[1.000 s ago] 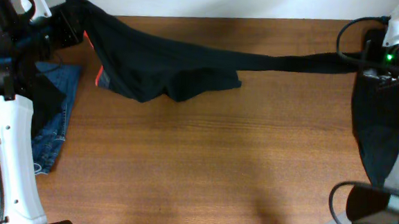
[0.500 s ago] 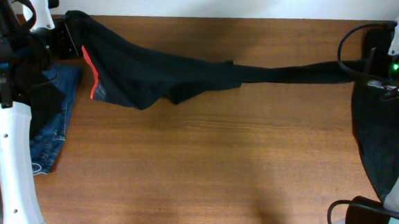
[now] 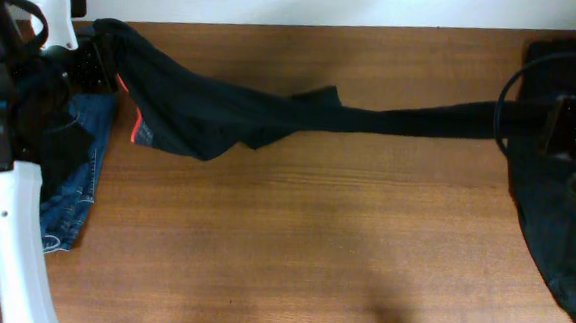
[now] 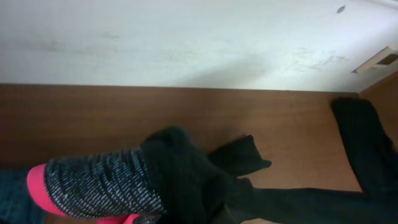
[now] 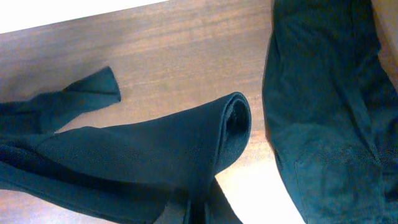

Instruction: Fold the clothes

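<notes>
black trousers (image 3: 261, 115) pulled tauter than a second ago, long axis along the table's (image 3: 292, 252) far edge, waistband leftward, left gripper (image 3: 102, 58) and right gripper (image 3: 546, 122) each clamped on an end

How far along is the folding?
Done: blue denim jeans and a black garment folded, stacked at left. In hand: long black trousers with a red-orange and grey waistband, stretched over the wooden table between the left arm's jaws at the waistband and the right arm's jaws at a leg. Left: fold them, then the dark garment at right.
</notes>
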Robot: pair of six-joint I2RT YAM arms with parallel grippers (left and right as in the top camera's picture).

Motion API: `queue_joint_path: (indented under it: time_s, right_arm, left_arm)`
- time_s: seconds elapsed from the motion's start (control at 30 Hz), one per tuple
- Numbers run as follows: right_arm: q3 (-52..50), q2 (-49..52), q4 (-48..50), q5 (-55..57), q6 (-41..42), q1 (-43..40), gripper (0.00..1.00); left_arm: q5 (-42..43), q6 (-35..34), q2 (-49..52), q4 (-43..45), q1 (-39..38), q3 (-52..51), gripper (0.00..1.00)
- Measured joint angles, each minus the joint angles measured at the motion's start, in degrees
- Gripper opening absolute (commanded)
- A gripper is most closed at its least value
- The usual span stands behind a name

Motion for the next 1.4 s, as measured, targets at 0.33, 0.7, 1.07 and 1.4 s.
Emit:
queue_joint_path:
  time_s: [0.33, 0.7, 1.07, 1.4]
  right_arm:
    - [0.0, -1.18, -3.17, 0.0, -0.04, 0.0, 0.04]
    - [0.0, -5.27, -3.23, 0.0, -0.02, 0.0, 0.04]
    - [0.02, 4.15, 1.14, 1.07, -0.04, 0.0, 0.04]
    - [-0.07, 27.58, 24.98, 1.29, -0.46, -0.22, 0.05]
  left_arm:
    - [-0.02, 0.55, -4.79, -1.36, 0.0, 0.0, 0.01]
    - [-0.28, 0.92, -6.34, -3.72, -1.66, 0.0, 0.0]
    - [-6.21, 1.11, -0.81, 4.24, -7.56, 0.07, 0.0]
    - [-6.93, -4.2, 25.57, 41.27, -12.11, 0.37, 0.01]
